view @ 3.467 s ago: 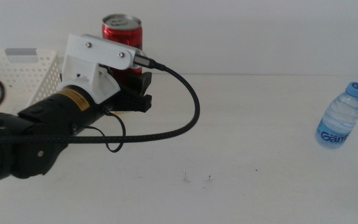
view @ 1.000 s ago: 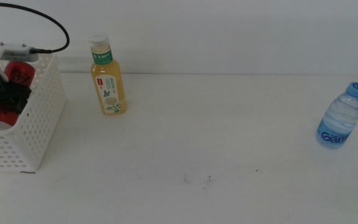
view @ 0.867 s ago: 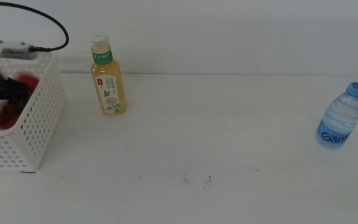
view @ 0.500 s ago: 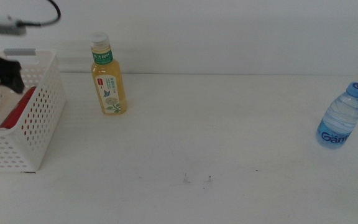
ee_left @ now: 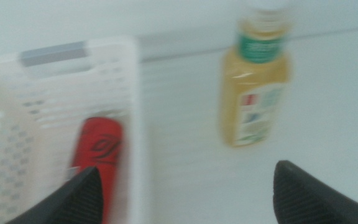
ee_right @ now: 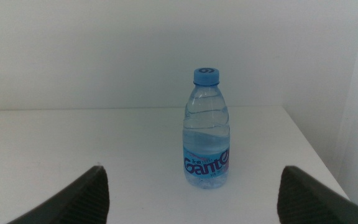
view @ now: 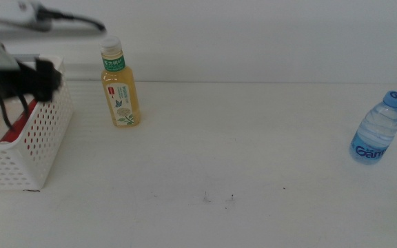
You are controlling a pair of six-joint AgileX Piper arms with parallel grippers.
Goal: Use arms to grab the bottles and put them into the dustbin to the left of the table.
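The red can (view: 14, 129) lies on its side inside the white dustbin (view: 29, 162) at the table's left; it also shows in the left wrist view (ee_left: 97, 155). My left gripper (view: 41, 79) is blurred, hovers over the dustbin's right rim, and is open and empty (ee_left: 191, 202). The yellow tea bottle (view: 120, 86) stands upright just right of the dustbin and ahead of the left jaws (ee_left: 254, 93). The clear blue-capped water bottle (view: 378, 129) stands at the far right. My right gripper (ee_right: 197, 202) is open, facing that bottle (ee_right: 207, 134) from a distance; it is out of the middle view.
The white table (view: 240, 151) has a few dark specks (view: 218, 198) near the front middle. A white wall runs along the table's far edge. The dustbin's rim (ee_left: 137, 112) stands between the can and the tea bottle.
The left gripper let the red can go into the dustbin, rose out of it and moved right over its rim. The can now lies in the dustbin. Both bottles stayed put.
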